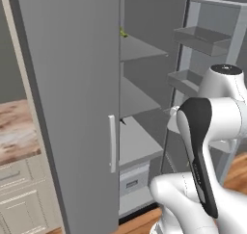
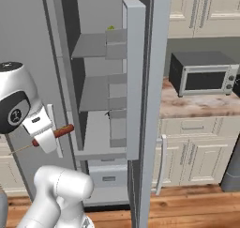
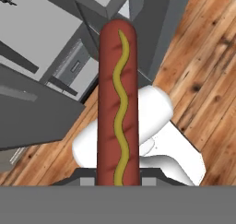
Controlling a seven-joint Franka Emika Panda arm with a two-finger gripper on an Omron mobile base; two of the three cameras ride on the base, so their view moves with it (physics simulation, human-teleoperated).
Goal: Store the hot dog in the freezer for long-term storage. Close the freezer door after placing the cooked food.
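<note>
**Carrying the sausage toward an open freezer**

Pinched in the gripper (image 2: pixel 47 137), the hot dog (image 2: pixel 60 131) sticks out sideways from the hand, level with the lower shelf but outside the freezer (image 2: pixel 96 93), in front of its left edge. From the hand camera the hot dog (image 3: pixel 118 103) fills the middle, a yellow squiggle of mustard down its length, with wood floor (image 3: pixel 203 71) and a pale drawer (image 3: pixel 69 66) beyond it.

The freezer door (image 2: pixel 140 105) stands wide open, its inner bins (image 1: pixel 200 39) facing the arm. Grey shelves (image 1: pixel 137 144) look bare apart from a small green item (image 1: pixel 123 33) at the back of the top one and a small dark one on the lower shelf.

So, by my reading, the pickup and the door opening are done. Left to do: reach in, set the hot dog on a shelf, let go, pull the arm out, and swing the door shut. The lower shelf seems the nearest landing spot.
</note>
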